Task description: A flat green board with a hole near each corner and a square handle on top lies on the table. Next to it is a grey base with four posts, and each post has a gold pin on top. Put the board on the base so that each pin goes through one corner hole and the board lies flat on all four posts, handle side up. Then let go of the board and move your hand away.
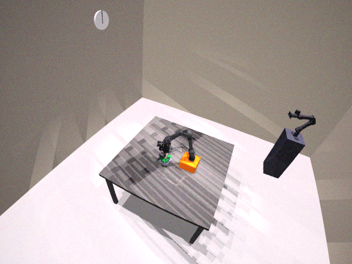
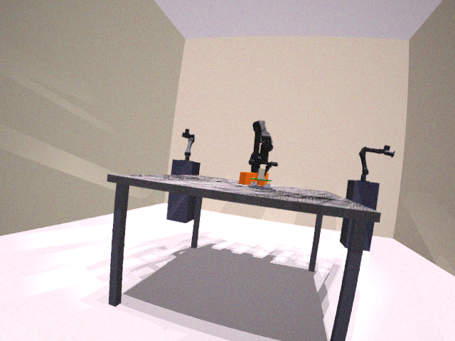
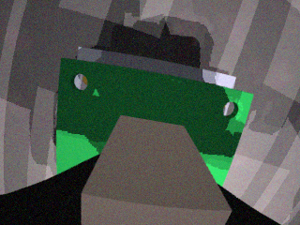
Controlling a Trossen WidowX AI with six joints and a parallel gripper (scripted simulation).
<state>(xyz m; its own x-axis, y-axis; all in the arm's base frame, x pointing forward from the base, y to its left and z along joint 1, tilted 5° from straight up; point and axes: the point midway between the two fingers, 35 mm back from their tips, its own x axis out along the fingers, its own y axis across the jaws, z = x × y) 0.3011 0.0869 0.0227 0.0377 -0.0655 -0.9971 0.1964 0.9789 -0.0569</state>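
Note:
The green board [image 1: 165, 160] [image 2: 269, 180] [image 3: 136, 94] is held handle side up and roughly level, just above the grey base [image 1: 165, 165] [image 2: 260, 186] [image 3: 141, 60]. My gripper [image 1: 165, 154] [image 2: 261, 169] [image 3: 146, 167] is shut on the board's light square handle [image 3: 152, 155]. In the wrist view, the base's long edge sticks out past the board's far edge. The left far hole shows a grey post top with a bit of gold at its right side; the right far hole shows pale grey. The near holes are hidden. In the exterior view, a small gap shows under the board.
The arm stands on an orange block [image 1: 186, 166] [image 2: 245, 177] close beside the base on the striped table [image 1: 196, 198]. Another arm on a dark pedestal [image 1: 281, 154] stands off the table, and two such pedestals show in the exterior view.

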